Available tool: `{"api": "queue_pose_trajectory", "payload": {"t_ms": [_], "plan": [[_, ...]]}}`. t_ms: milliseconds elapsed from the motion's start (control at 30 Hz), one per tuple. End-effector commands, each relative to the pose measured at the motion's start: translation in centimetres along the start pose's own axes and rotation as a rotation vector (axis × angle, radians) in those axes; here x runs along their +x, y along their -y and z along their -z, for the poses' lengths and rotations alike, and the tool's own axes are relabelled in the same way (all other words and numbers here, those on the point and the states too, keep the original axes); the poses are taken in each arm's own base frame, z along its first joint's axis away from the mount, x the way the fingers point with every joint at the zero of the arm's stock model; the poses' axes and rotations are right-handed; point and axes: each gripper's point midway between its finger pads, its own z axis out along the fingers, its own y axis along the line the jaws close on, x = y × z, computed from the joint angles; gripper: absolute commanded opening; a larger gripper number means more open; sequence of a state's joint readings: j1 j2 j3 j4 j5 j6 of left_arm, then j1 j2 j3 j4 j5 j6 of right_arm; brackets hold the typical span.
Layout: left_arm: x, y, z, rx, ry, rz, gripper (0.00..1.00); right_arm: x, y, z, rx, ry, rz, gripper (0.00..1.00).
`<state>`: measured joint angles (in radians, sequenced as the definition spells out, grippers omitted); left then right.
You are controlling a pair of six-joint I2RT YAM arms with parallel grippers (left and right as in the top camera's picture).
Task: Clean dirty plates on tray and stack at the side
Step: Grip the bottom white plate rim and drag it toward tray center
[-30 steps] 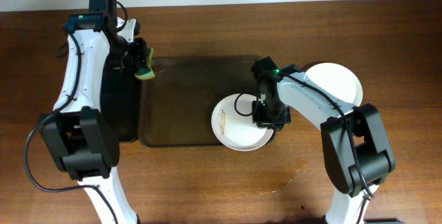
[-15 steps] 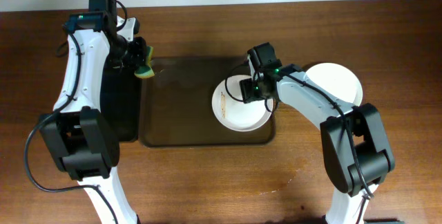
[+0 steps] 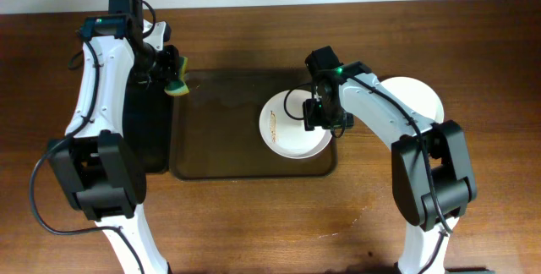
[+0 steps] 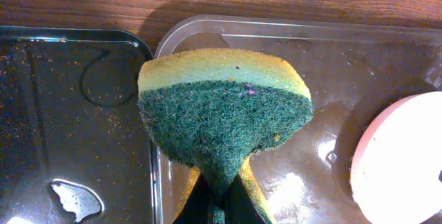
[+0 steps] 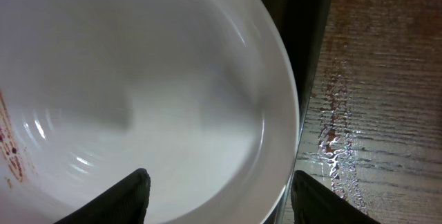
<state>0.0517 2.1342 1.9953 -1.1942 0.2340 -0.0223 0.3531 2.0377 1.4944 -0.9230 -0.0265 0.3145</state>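
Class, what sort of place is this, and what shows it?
Probably a robot lab's dishwashing test bench: two robot arms at a wooden table, a sponge, a streaked plate on a tray.

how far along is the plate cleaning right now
Looks done: one white plate sits on the table right of the tray. In hand: the left gripper holds the sponge above the tray's corner, and the open right gripper is at the rim of the streaked plate on the tray. Left: wipe that plate and stack it aside.
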Motion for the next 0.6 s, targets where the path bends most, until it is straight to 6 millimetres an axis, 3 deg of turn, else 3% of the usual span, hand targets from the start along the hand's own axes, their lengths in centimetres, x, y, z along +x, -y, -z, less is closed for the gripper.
{"api": "queue_pose_trajectory", "payload": {"t_ms": [0, 133, 367, 500, 567], "plan": [[0.0, -0.1, 0.2, 0.0, 0.002, -0.009, 0.0, 0.5, 0.2, -1.4, 0.009, -0.035, -0.022, 0.66], [0.0, -0.1, 0.2, 0.0, 0.003, -0.01, 0.0, 0.5, 0.0, -1.4, 0.002, -0.033, -0.013, 0.66], [0.0, -0.1, 0.1, 0.0, 0.001, -0.009, 0.0, 0.6, -2.0, -1.2, -0.114, -0.042, 0.135, 0.62], [-0.2, -0.1, 0.1, 0.0, 0.008, -0.011, 0.0, -0.8, -2.3, -0.3, -0.117, -0.018, 0.007, 0.59], [-0.2, -0.1, 0.1, 0.001, 0.008, -0.011, 0.0, -0.9, -2.8, -1.0, -0.117, -0.083, -0.028, 0.59]]}}
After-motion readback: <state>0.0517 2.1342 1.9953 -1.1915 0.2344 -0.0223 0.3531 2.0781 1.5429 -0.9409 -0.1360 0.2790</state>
